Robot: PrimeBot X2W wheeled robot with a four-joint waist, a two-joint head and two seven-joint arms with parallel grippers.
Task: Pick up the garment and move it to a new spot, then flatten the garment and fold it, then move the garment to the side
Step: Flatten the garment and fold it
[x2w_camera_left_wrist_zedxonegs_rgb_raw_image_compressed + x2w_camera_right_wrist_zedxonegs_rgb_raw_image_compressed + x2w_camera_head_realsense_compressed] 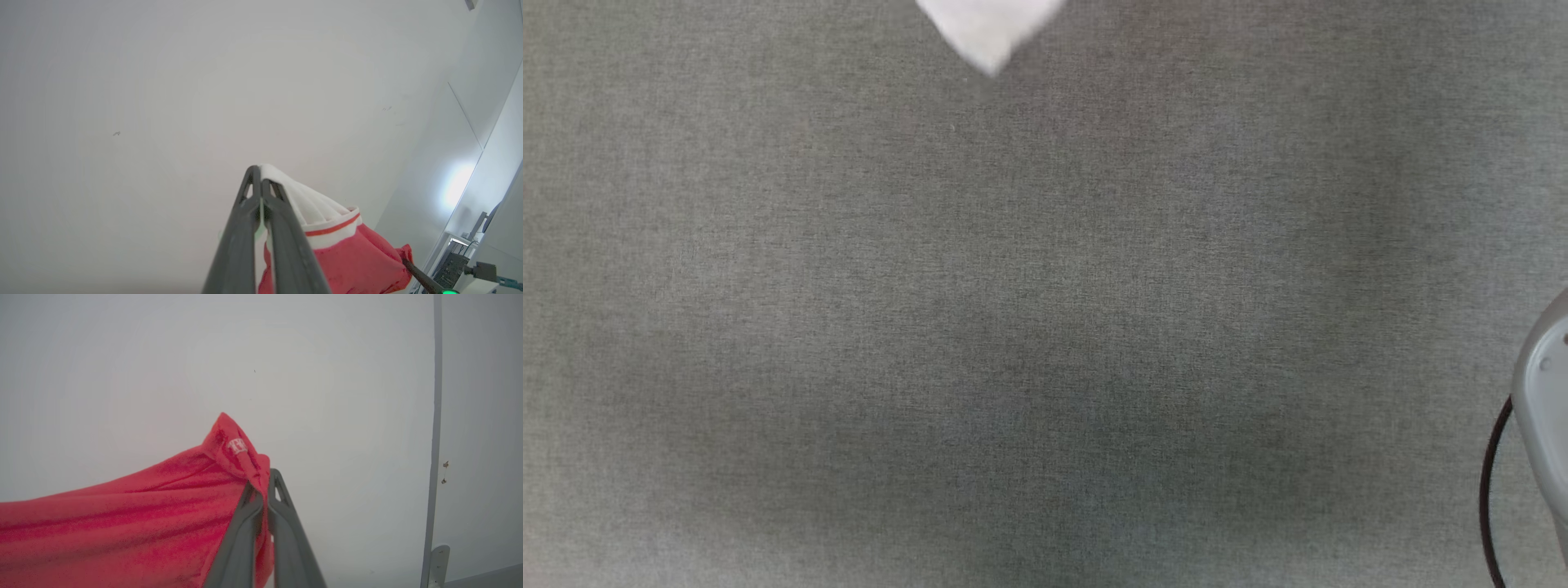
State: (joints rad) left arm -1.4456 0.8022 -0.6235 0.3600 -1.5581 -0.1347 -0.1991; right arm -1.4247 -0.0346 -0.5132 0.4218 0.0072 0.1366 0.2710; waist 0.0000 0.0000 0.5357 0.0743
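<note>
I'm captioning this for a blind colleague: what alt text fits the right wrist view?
The right tool, shut, pinches a fold of the red shirt, which stretches away to the left before a plain pale backdrop. A grey strip runs down at right.

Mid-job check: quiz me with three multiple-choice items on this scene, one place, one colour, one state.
1. In the head view, a white cloth tip shows at: A) top edge B) bottom left C) centre.
2. The cloth at the left claw's tips is: A) black B) white C) blue.
3. The right claw is: A) wide open B) shut on nothing C) shut on the garment.
Key: 1A, it pokes in at the top, above the grey surface; 2B, a white sleeve sits between its jaws; 3C, red cloth is pinched between its closed jaws.
</note>
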